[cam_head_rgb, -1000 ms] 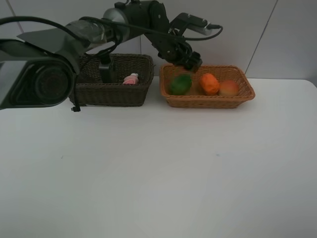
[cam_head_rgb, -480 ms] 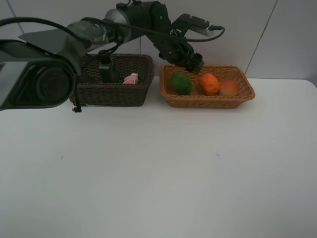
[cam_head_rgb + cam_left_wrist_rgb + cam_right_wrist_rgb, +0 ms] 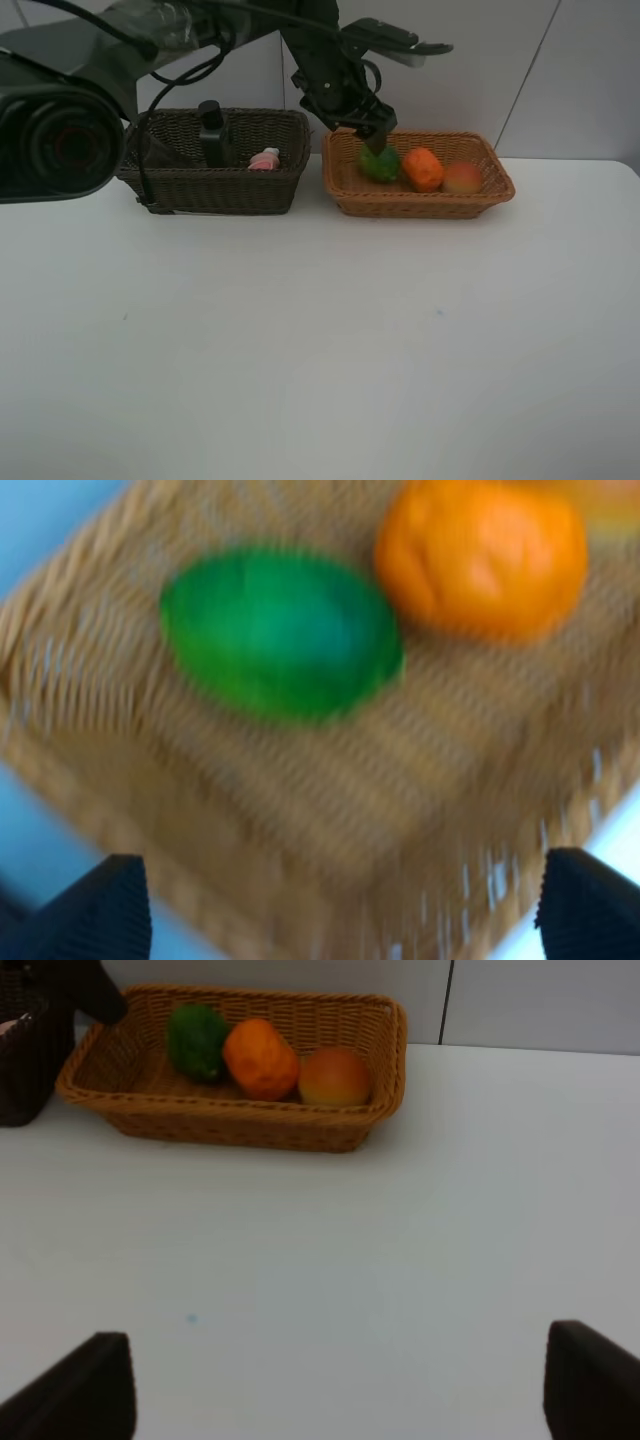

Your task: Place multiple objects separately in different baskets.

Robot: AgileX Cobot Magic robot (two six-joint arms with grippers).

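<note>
In the exterior high view, the green round fruit (image 3: 380, 165), the orange (image 3: 423, 170) and the red-yellow peach (image 3: 462, 178) lie in the light tan basket (image 3: 420, 208). My left gripper (image 3: 365, 128) hangs just above that basket's left end, over the green fruit, open and empty. The left wrist view shows the green fruit (image 3: 280, 630) and the orange (image 3: 485, 555) beyond the open left gripper (image 3: 345, 910). The dark brown basket (image 3: 225, 188) holds the dark pump bottle (image 3: 212, 135) and the pink bottle (image 3: 264, 159). My right gripper (image 3: 335, 1390) is open over bare table.
The two baskets stand side by side at the table's far edge, against a white wall. The left arm's links and cables pass over the dark basket. White tabletop (image 3: 320, 340) stretches in front of both baskets.
The left arm has drawn slightly left above the tan basket. The green fruit has rolled a little right toward the orange. The right gripper has not moved.
</note>
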